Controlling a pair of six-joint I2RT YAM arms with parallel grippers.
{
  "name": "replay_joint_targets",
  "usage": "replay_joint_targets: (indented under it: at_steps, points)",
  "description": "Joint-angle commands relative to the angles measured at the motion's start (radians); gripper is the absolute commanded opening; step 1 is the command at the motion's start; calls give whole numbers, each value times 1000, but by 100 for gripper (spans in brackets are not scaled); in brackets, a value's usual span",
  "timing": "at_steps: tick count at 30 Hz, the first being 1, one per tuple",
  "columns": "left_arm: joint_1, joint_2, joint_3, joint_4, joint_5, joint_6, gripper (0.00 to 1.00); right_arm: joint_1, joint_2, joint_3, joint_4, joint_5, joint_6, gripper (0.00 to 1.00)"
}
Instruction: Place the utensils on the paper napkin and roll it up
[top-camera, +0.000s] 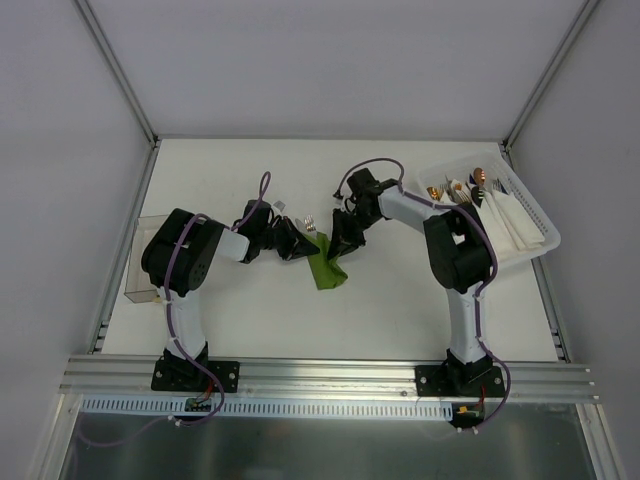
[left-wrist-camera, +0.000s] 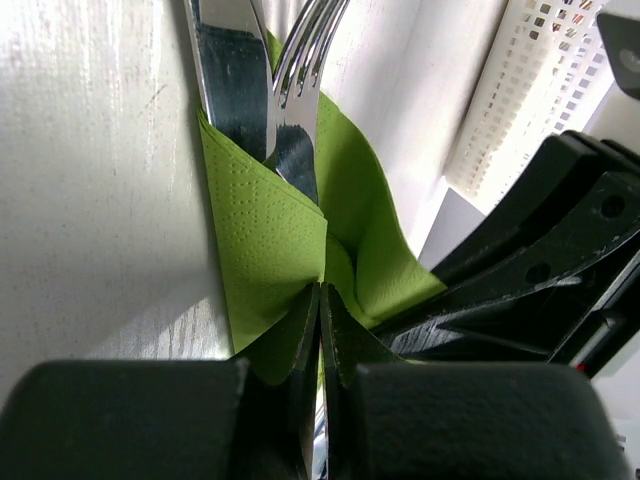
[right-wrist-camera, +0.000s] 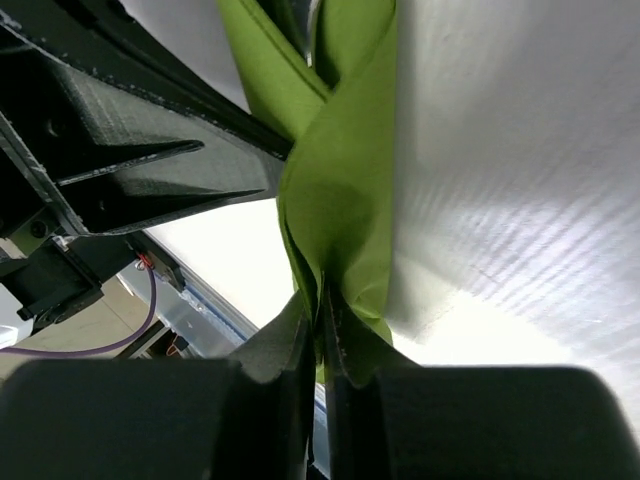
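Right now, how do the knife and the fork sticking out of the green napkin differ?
The knife shows a flat, solid blade; the fork ends in separate tines. In the left wrist view the knife lies left of the fork. Both are silvery, heads poking from the green napkin fold.

Left arm (top-camera: 183, 318) and right arm (top-camera: 462, 322), matched pair: white tubular links between bulky black joint housings, purple cables (top-camera: 479, 310) along each, black bolted base plates (top-camera: 195, 375); left gripper (left-wrist-camera: 320, 292) and right gripper (right-wrist-camera: 322, 288) black, wedge-fingered.

Basket (top-camera: 548, 238) right, bin (top-camera: 133, 285) left, tabletop (top-camera: 400, 295) between
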Motion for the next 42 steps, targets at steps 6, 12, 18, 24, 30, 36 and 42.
replay_joint_targets:
  at_steps: [6,12,18,24,30,36,42]
  points:
    - [-3,28,-16,-144,-109,58,0,34,-46,39,-6,-48,52,0]
    - [-3,29,-17,-152,-114,58,0,50,-23,42,21,-75,129,0]
    - [-3,32,-22,-155,-120,53,0,57,9,17,90,-132,227,0]
    - [-3,39,-20,-155,-120,47,0,65,39,-12,160,-175,307,0]
    - [-3,42,-20,-158,-122,43,0,79,66,-44,167,-155,310,0]
    - [-3,43,-22,-158,-120,40,0,88,101,-50,169,-140,305,0]
    - [3,-4,-23,-166,-126,35,0,87,112,-76,169,-127,305,4]
